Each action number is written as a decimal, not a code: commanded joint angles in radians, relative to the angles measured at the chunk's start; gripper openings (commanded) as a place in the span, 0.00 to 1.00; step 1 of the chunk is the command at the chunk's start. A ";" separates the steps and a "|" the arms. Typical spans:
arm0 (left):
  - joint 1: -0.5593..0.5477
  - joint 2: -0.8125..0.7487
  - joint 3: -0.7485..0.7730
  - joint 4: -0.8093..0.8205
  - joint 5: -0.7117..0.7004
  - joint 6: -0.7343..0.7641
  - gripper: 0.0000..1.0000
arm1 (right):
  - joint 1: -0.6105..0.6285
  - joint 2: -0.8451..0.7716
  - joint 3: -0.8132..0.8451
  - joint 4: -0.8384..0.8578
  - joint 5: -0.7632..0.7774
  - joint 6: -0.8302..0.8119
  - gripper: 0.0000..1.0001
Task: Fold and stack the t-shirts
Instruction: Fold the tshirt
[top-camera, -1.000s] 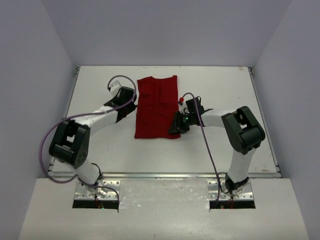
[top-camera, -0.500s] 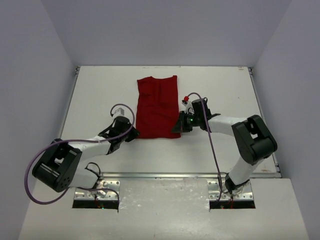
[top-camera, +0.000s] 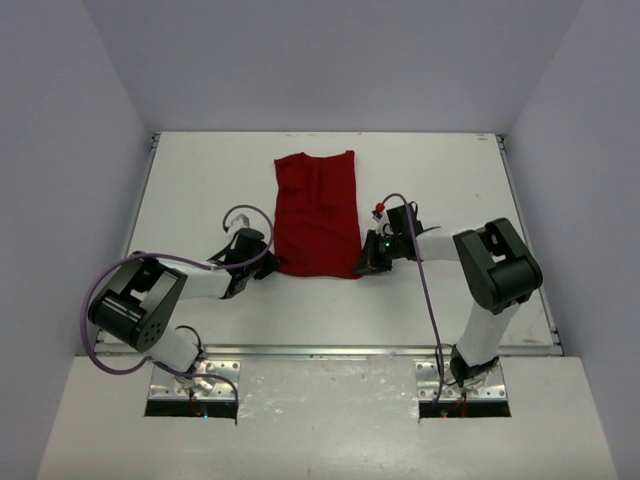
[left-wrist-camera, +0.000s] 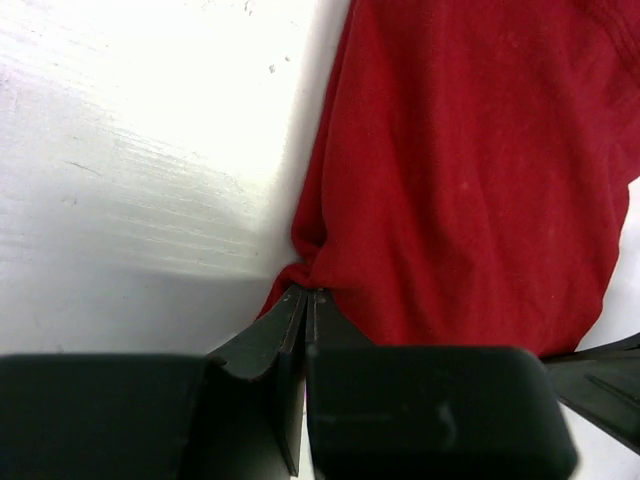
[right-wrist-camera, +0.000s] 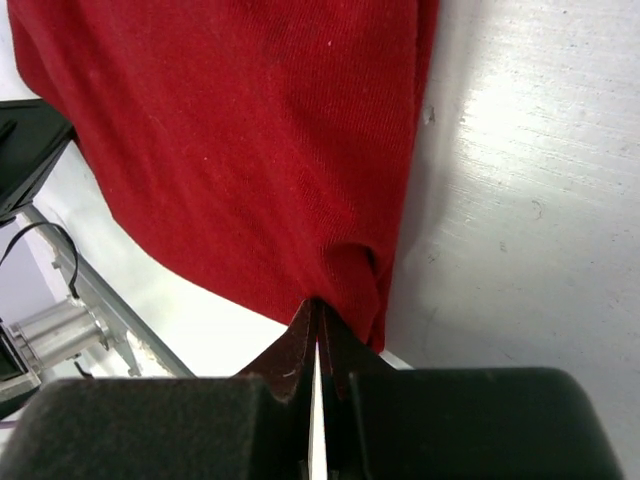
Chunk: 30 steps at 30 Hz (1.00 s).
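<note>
Evidently the t-shirt (top-camera: 318, 212) lies flat on the table (top-camera: 200, 180) as a narrow strip, its near hem toward the arms. The left gripper (left-wrist-camera: 308, 296) is pinched shut on the near left corner, the right gripper (right-wrist-camera: 318, 308) on the near right. Next, both grippers should probably open and let go of the corners. How many layers each pinch holds cannot be told

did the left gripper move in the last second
Yes. The left gripper moved down the t-shirt along its left side toward the near edge of the table, ending at its near-left corner.
</note>
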 joint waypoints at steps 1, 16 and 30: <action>0.005 0.045 -0.032 -0.103 -0.034 -0.004 0.00 | -0.008 0.054 0.015 -0.127 0.136 -0.030 0.02; -0.122 -0.301 -0.163 -0.371 -0.141 -0.120 0.00 | -0.029 -0.139 -0.133 -0.161 0.139 -0.013 0.08; -0.154 -0.428 -0.117 -0.350 0.032 -0.042 0.53 | -0.049 -0.454 -0.020 -0.425 0.311 -0.107 0.78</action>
